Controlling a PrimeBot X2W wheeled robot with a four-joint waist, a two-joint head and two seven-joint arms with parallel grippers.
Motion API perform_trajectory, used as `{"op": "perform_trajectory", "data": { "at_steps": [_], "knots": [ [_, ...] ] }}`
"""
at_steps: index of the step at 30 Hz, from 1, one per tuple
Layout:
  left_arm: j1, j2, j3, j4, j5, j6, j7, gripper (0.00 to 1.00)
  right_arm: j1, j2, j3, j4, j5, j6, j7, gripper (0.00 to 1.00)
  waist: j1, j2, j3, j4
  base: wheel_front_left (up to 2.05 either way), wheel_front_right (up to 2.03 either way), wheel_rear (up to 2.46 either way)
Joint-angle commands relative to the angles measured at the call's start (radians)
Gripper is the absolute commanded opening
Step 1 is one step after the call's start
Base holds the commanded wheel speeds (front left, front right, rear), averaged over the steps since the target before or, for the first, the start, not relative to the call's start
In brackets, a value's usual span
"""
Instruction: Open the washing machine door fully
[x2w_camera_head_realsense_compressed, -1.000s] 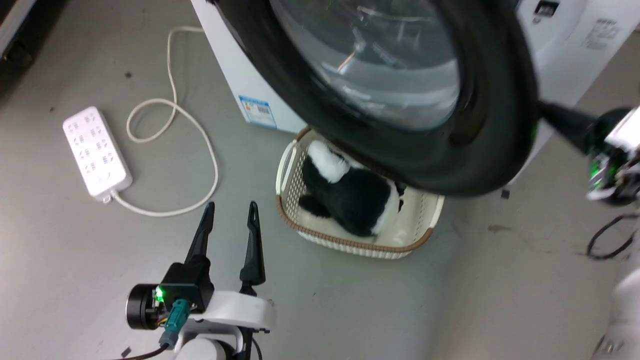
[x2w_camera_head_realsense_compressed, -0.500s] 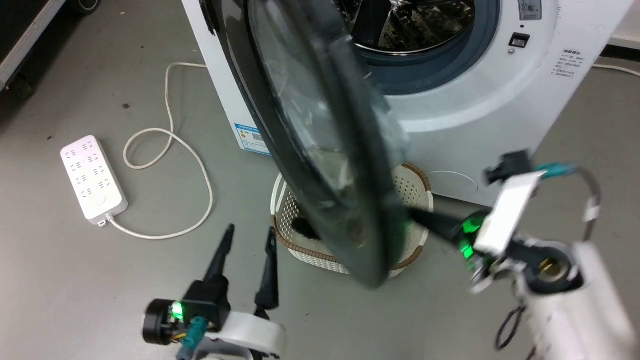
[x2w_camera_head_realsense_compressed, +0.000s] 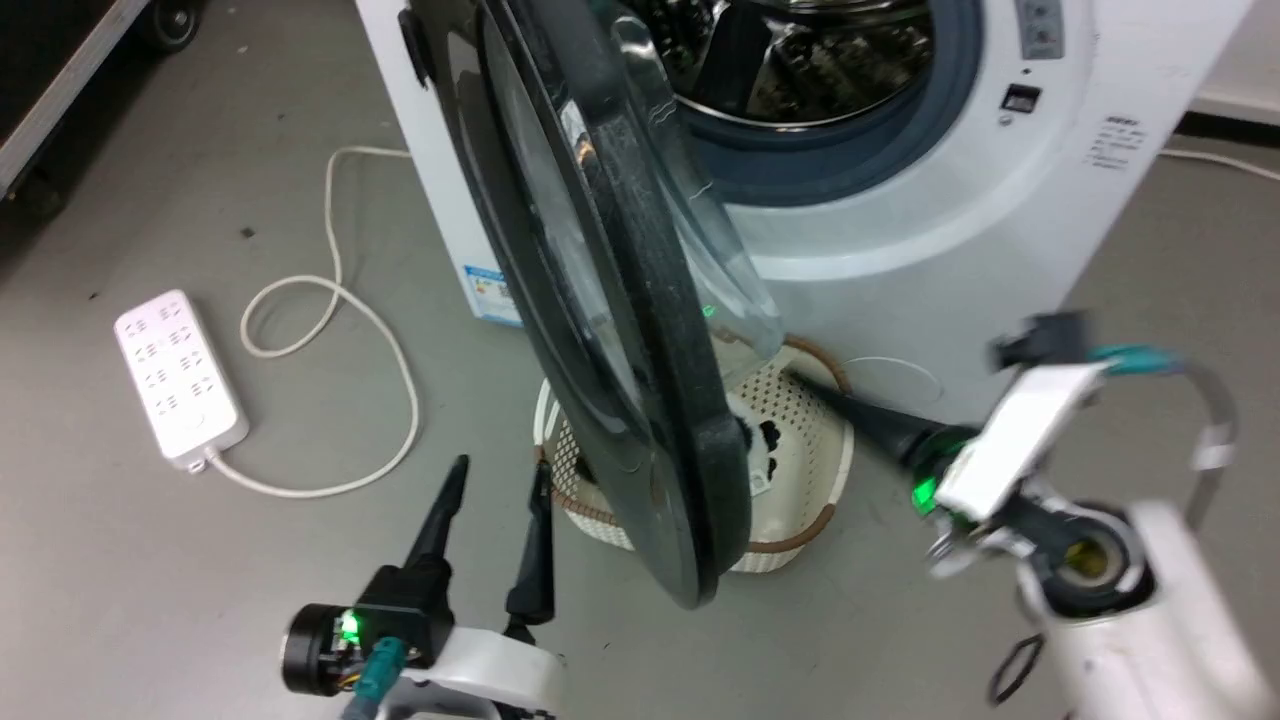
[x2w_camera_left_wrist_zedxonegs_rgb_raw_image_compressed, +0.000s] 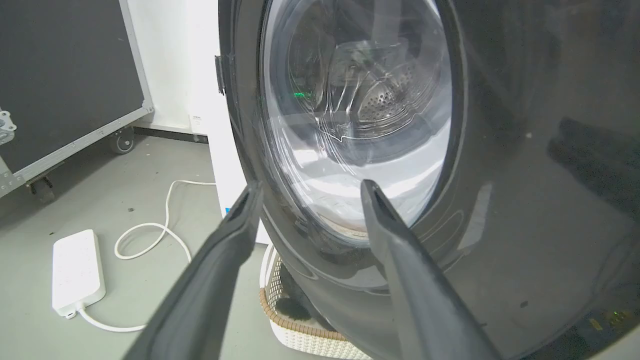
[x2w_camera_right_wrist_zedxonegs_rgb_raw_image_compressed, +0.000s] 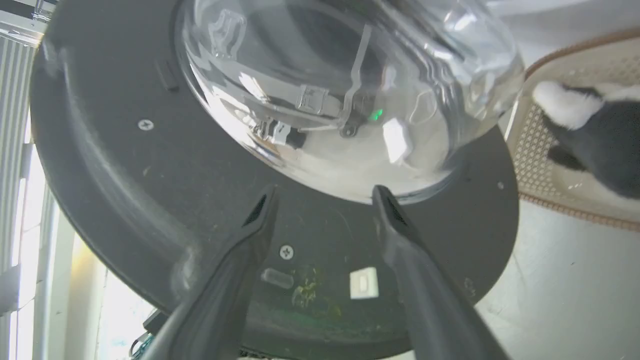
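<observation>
While door (x2w_camera_head_realsense_compressed: 650, 330) hangs ajar, washer's (x2w_camera_head_realsense_compressed: 900, 230) blue label (x2w_camera_head_realsense_compressed: 487, 290) txt isn't legible.

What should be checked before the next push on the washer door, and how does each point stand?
1. The washing machine door fully open: not ok; it stands edge-on to the head camera, partway open.
2. The right gripper set to push: cannot tell; it is open, fingers aimed at the door's inner face, contact unclear.
3. The left gripper clear of the swing: cannot tell; it is open, empty, near the outer face.
4. The basket clear: cannot tell; it sits under the door's lower edge.
5. The power strip clear: ok; it lies well off to the left.
</observation>
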Motion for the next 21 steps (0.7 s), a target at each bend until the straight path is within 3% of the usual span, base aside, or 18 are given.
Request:
{"op": "perform_trajectory", "data": {
  "at_steps": [1,8,13,15,21],
  "knots": [
    [0.017,0.002,0.010,-0.005,-0.007,-0.006,-0.006,1.00,0.009,-0.022,-0.019,-0.034,-0.043,0.001,-0.045,1.00,0.0000,0.0000,-0.013,-0.013,0.00,0.00,0.00],
    [0.022,0.002,0.056,-0.026,-0.012,-0.020,-0.006,1.00,0.044,-0.203,-0.003,-0.209,-0.425,0.001,-0.427,1.00,0.0000,0.0000,-0.066,-0.069,0.00,0.00,0.00],
    [0.043,0.004,0.108,-0.040,-0.015,-0.026,-0.006,1.00,0.114,-0.265,0.012,-0.256,-0.709,0.001,-0.705,1.00,0.0000,0.0000,-0.095,-0.124,0.00,0.00,0.00],
    [0.056,0.004,0.120,-0.044,-0.011,-0.033,-0.006,1.00,0.191,-0.248,-0.023,-0.274,-0.866,0.001,-0.805,1.00,0.0000,0.0000,-0.107,-0.145,0.00,0.00,0.00],
    [0.097,0.005,0.146,-0.071,-0.008,-0.037,-0.006,1.00,0.354,-0.105,-0.146,-0.339,-1.116,0.001,-0.886,1.00,0.0000,0.0000,-0.113,-0.184,0.00,0.00,0.00]
  ]
}}
